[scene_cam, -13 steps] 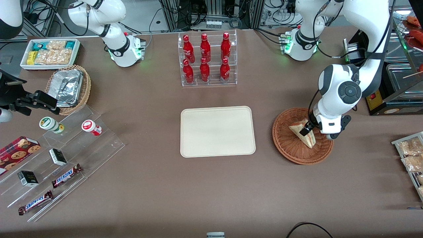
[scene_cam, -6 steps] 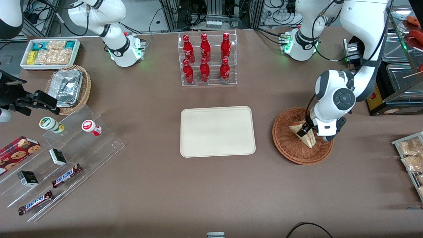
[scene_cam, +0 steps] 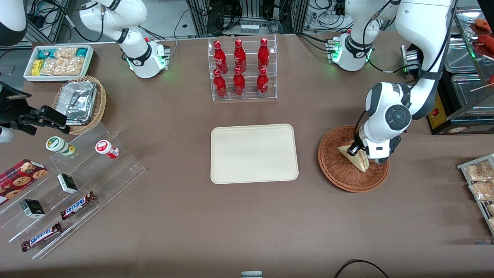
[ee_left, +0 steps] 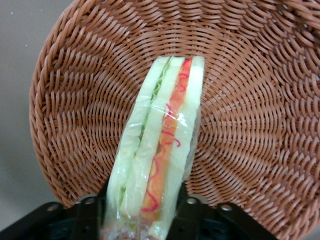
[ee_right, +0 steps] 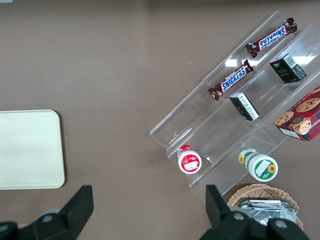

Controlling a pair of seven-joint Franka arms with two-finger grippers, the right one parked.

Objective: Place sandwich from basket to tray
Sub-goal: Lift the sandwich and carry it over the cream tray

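Observation:
The sandwich, a wrapped white-bread wedge with red and green filling, stands on edge in the round reddish-brown wicker basket. My left gripper reaches down into the basket, and its black fingers are closing on both bread faces, not yet shut on the sandwich. The cream-beige tray lies flat beside the basket, toward the parked arm's end, with nothing on it.
A clear rack of red bottles stands farther from the front camera than the tray. Stepped acrylic shelves with snacks, a tan basket of foil trays and a white snack bin lie toward the parked arm's end. Packets sit at the working arm's end.
The working arm's wrist has shifted a little toward the tray over the basket. The sandwich has stayed in the basket between the fingers.

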